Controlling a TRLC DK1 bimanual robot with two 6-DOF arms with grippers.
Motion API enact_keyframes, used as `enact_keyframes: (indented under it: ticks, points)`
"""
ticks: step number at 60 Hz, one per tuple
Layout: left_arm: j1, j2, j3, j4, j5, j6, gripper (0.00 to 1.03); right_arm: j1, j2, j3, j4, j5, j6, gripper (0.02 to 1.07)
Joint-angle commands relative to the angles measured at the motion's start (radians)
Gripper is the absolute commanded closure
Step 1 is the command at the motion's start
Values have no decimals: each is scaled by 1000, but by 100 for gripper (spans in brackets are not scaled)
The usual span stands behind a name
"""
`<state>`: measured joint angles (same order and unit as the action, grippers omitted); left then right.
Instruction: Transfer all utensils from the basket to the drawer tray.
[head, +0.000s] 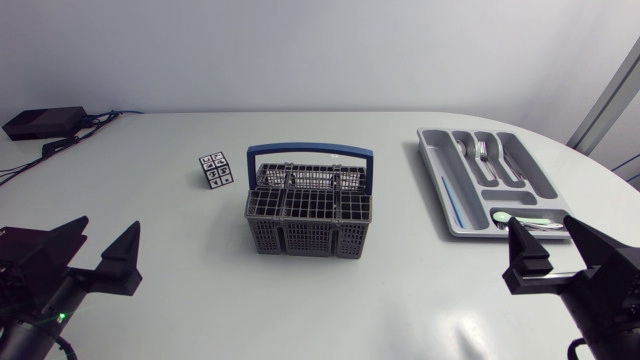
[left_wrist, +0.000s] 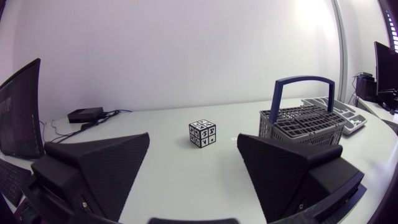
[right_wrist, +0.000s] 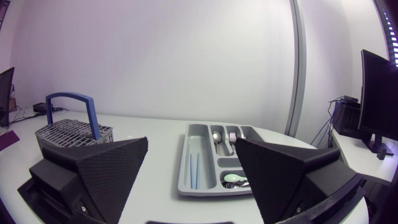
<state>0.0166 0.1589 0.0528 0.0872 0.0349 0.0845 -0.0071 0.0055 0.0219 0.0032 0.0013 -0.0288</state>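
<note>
Robotics lab: white table (head: 300, 300), marker-printed cube (head: 215, 170), cabled black box (head: 45, 122).

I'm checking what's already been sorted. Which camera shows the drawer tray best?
The head view: it looks down into the drawer tray, so its compartments show. The right wrist view sees it low and foreshortened; the left wrist view catches only one end beyond the basket.
</note>
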Motion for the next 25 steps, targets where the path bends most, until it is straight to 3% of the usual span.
enact_keyframes:
  ticks: [1,25]
  points:
    - [-9,-47,-27,-19,-15,-39,5,7,-6,-22,-3,-1,29,6]
    - [-17,-159,-53,-87,-35,-84,5,7,-6,-22,-3,-1,29,6]
